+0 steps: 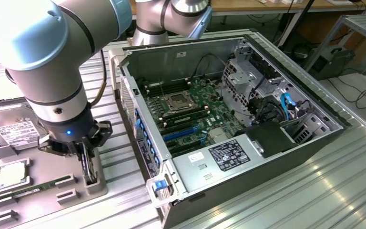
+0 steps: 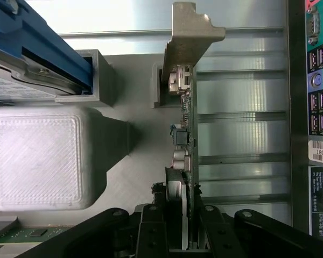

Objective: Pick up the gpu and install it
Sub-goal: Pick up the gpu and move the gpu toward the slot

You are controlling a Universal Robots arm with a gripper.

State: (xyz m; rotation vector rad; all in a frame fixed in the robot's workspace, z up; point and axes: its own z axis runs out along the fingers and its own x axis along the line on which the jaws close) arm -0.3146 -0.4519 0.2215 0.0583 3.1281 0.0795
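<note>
**Pincer (image 1: 86, 156) clenched on the gpu (image 1: 91, 171)**

The pincer grips the gpu by its edge. The card stands upright in the grey holder (image 1: 100, 186) on the surface (image 1: 310, 191). In the exterior view the open computer case (image 1: 234, 119) lies at three o'clock from it, the hard drive (image 1: 15, 129) at ten.

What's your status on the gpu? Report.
Gripper shut on the gpu. Card on edge in the grey holder, beside the open case. Nothing blocking.
</note>
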